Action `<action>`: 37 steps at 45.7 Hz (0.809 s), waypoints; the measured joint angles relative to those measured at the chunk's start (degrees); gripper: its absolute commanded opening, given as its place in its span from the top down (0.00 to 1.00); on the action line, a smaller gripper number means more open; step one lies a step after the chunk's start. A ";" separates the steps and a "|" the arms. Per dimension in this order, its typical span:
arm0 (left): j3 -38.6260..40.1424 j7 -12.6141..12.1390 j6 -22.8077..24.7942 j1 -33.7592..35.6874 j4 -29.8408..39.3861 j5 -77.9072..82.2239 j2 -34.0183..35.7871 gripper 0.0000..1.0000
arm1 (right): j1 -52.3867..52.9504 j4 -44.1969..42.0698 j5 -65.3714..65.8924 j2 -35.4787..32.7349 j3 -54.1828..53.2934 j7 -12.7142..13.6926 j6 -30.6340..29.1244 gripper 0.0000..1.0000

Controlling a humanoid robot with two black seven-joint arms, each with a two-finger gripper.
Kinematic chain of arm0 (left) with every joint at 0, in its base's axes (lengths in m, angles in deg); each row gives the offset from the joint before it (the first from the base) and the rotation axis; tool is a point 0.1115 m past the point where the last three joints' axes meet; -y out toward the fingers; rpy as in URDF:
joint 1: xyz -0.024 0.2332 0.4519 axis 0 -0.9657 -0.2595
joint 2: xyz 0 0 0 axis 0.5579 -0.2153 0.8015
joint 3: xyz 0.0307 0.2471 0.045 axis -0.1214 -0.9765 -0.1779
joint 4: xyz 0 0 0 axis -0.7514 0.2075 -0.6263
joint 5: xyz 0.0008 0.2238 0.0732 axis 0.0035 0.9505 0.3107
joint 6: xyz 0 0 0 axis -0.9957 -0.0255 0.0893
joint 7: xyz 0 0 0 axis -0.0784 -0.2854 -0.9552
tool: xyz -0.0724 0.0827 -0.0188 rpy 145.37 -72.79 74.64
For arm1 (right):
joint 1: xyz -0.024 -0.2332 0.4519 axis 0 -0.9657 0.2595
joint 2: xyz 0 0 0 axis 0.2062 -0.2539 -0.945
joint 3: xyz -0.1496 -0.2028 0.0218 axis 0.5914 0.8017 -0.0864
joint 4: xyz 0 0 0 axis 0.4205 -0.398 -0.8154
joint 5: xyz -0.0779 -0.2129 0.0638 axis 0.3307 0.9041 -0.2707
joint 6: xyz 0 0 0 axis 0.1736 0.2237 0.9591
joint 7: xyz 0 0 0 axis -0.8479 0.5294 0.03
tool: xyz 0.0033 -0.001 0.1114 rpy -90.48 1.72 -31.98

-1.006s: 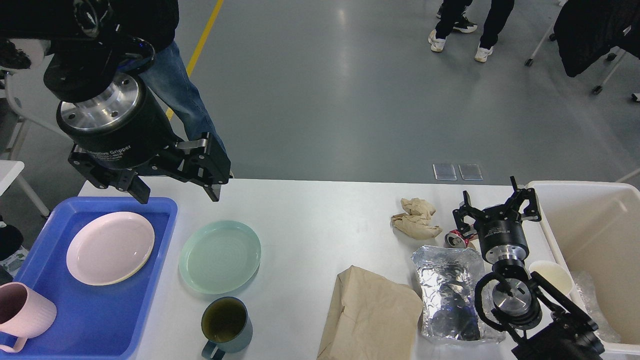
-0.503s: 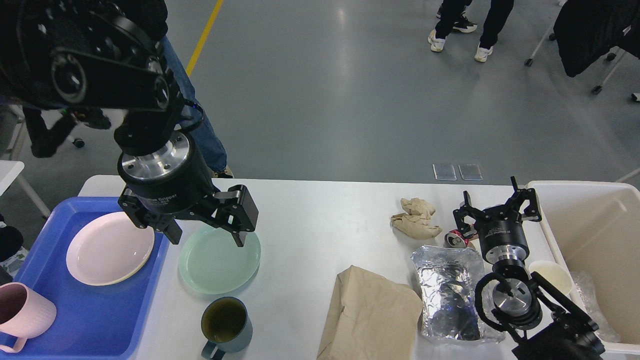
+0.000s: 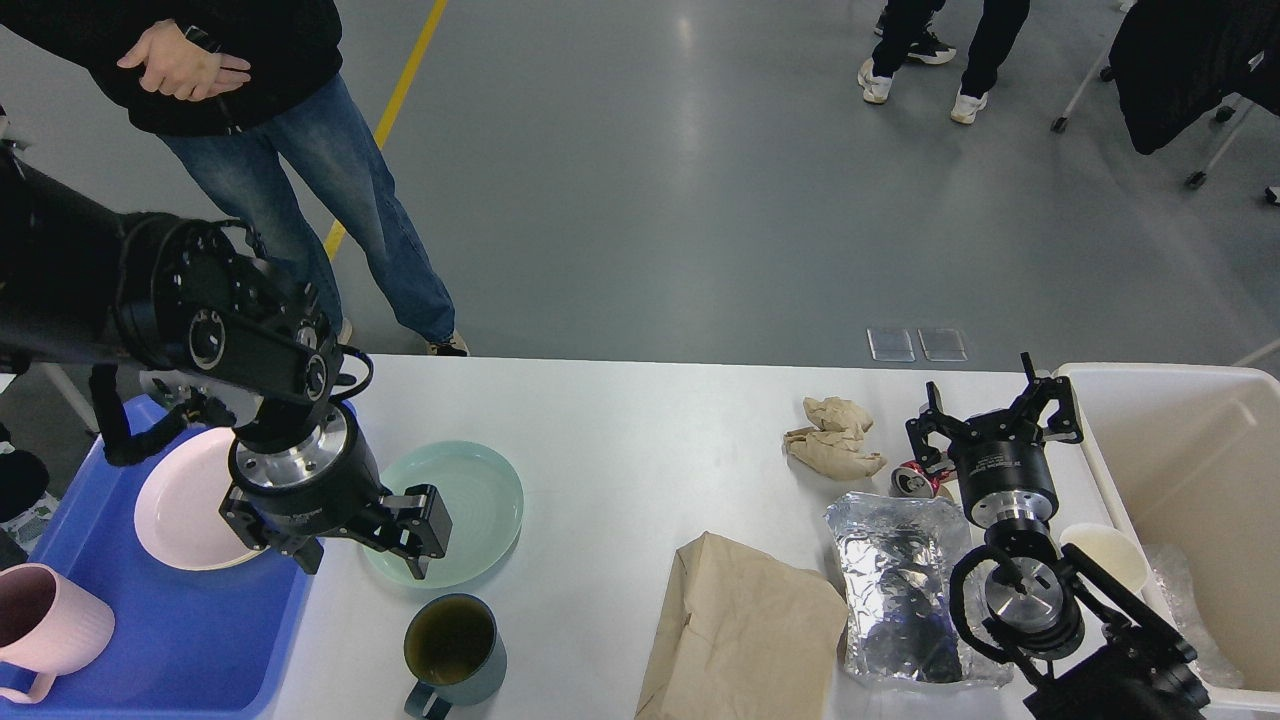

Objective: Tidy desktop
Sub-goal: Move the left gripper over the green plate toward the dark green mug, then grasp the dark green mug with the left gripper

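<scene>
The white desktop (image 3: pixel 620 450) carries a mint-green plate (image 3: pixel 470 500), a dark green mug (image 3: pixel 452 645), a crumpled brown paper (image 3: pixel 832 440), a brown paper bag (image 3: pixel 740 625), a silver foil bag (image 3: pixel 900 590), a small can (image 3: pixel 912 480) and a white cup (image 3: pixel 1105 550). My left gripper (image 3: pixel 362 562) is open, well above the near left edge of the green plate. Open too, my right gripper (image 3: pixel 995 410) hovers at the far right above the can, holding nothing.
A blue tray (image 3: pixel 150 640) at the left holds a pink plate (image 3: pixel 180 505) and a pink mug (image 3: pixel 45 625). A cream bin (image 3: pixel 1190 460) stands at the right edge. A person (image 3: pixel 270 130) stands behind the table's left end.
My left arm has swung down and toward me, from high above the tray's far corner to well above the green plate's near left edge. The right arm has not moved.
</scene>
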 measured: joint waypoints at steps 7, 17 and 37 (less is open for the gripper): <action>0.77 -0.07 -7.08 -8.01 -0.62 0.03 0.52 0.12 | 0.00 0.00 0.00 0.00 0.00 0.00 0.00 0.00; 2.47 0.19 -17.42 -18.28 -4.01 0.04 -0.15 0.12 | 0.00 0.00 0.00 -0.01 0.00 0.00 0.00 0.00; 5.64 0.32 -20.78 -26.61 -8.42 0.94 -1.68 0.21 | 0.00 0.00 0.00 0.04 0.00 0.00 0.00 0.00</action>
